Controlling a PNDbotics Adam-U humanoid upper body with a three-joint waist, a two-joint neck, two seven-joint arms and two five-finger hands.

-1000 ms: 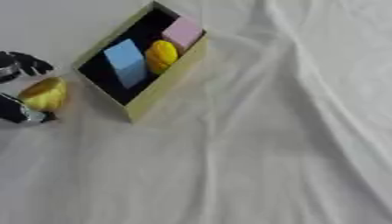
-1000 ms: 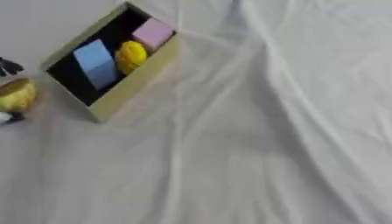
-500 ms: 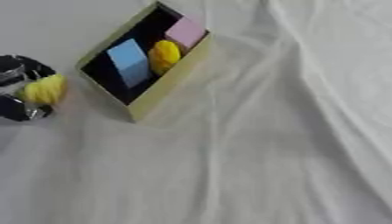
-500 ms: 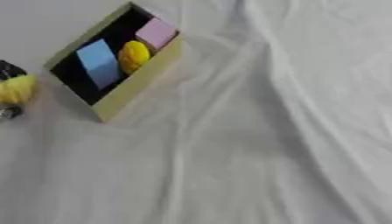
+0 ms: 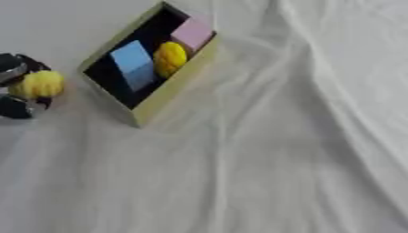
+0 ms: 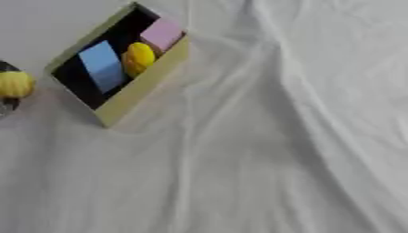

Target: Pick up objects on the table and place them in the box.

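**Desk:** What have you got at the left edge?

**Operator:** My left hand (image 5: 14, 93), black fingers curled round a small, ridged yellow piece with one flat face, held just beside the near-left wall of the shallow yellow-green cardboard box (image 5: 171, 86), above the white, creased cloth over the worktop (image 5: 263, 164). The right hand shows in neither view.

**Desk:** And in the box?

**Operator:** A light-blue block (image 5: 134, 66), a yellow oval piece (image 5: 169, 58) and a pink block (image 5: 192, 32), side by side against the dark lining.

**Desk:** How will the held piece handle?

**Operator:** I judge it light and probably soft, and round enough to roll on its edge. I'd keep my fingers wrapped across its middle and release low over the open dark corner near the blue block.
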